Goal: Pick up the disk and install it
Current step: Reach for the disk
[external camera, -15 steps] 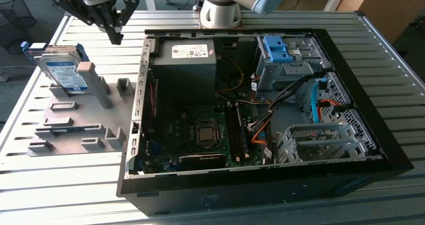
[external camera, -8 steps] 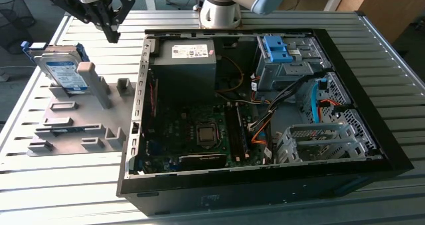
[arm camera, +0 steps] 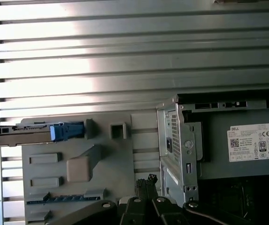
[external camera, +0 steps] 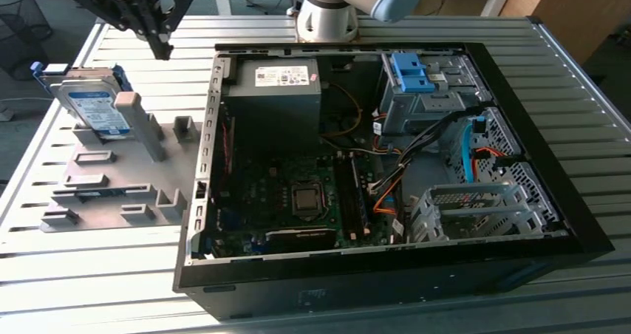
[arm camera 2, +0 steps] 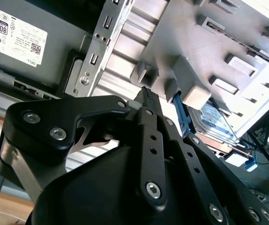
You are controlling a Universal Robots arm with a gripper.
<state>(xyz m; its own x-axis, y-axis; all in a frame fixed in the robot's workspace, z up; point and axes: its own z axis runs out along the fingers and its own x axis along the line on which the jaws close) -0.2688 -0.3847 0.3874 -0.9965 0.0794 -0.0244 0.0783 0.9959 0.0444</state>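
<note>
The disk [external camera: 91, 106] is a silver drive with a white-and-blue label and blue bracket. It stands tilted on edge in a grey holder plate [external camera: 99, 182] at the exterior view's left, beside the open computer case [external camera: 394, 164]. My gripper [external camera: 161, 49] hangs above the gap between the holder plate and the case, to the right of the disk, its fingers closed together on nothing. In the first wrist view the disk [arm camera: 31, 133] shows edge-on and the gripper [arm camera: 146, 180] lies between plate and case. In the second wrist view the disk [arm camera 2: 214, 119] lies past the gripper [arm camera 2: 147, 93].
The case holds a grey power supply [external camera: 281, 90], a blue latch piece [external camera: 412, 72] on the upper drive cage, a motherboard [external camera: 295, 193], loose cables and a silver drive cage [external camera: 473, 212]. Upright pegs [external camera: 148, 127] rise from the holder plate. The table is ribbed metal.
</note>
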